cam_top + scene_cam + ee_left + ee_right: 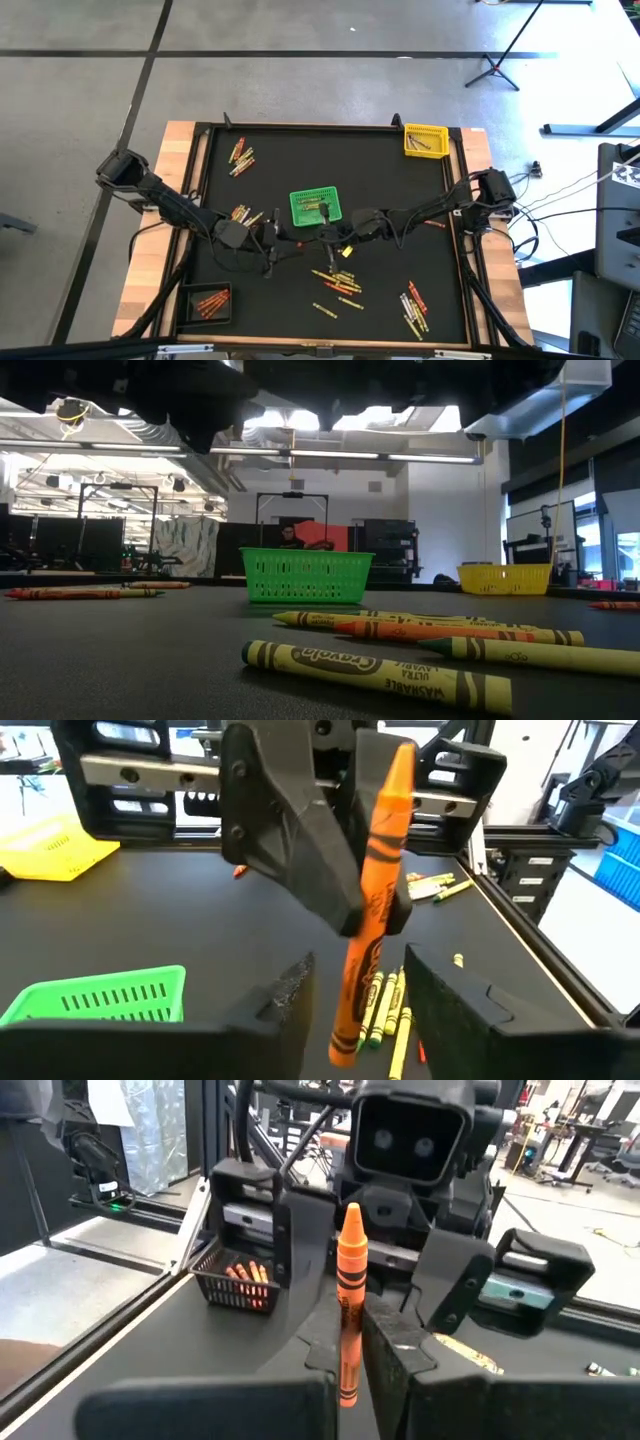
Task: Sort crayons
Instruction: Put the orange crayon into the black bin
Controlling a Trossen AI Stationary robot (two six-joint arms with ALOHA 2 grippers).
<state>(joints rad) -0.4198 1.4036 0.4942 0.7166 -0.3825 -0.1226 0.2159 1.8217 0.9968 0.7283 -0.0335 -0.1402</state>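
1. While the orange crayon (375, 910) stands nearly upright in the air above the middle of the surface (300, 150), just beside the green mesh basket (315, 206), the right gripper (365, 915) has its jaws pinching it around the middle of the wrapper.
2. The left gripper (350, 1020) sits opposite with its jaws spread, one on either side of the crayon's lower end and touching nothing that I can see.
3. My worry is the handover. If the right jaws let go before the left ones close, the crayon would drop among the loose yellow and orange crayons (340, 285) lying below.
4. A left grip taken so near the blunt end could let the stick pivot or slip out, since it is round, waxy and thin.
5. The two grippers are very close together, so a small misjudgement might knock their fingers against each other or snap the crayon.
6. The crayon itself looks whole. It has a clean point on top, an orange paper wrapper with black bands and lettering, and a flat lower end.
7. The black basket (235, 1285) at a corner of the surface holds red and orange sticks, so it is probably the target.
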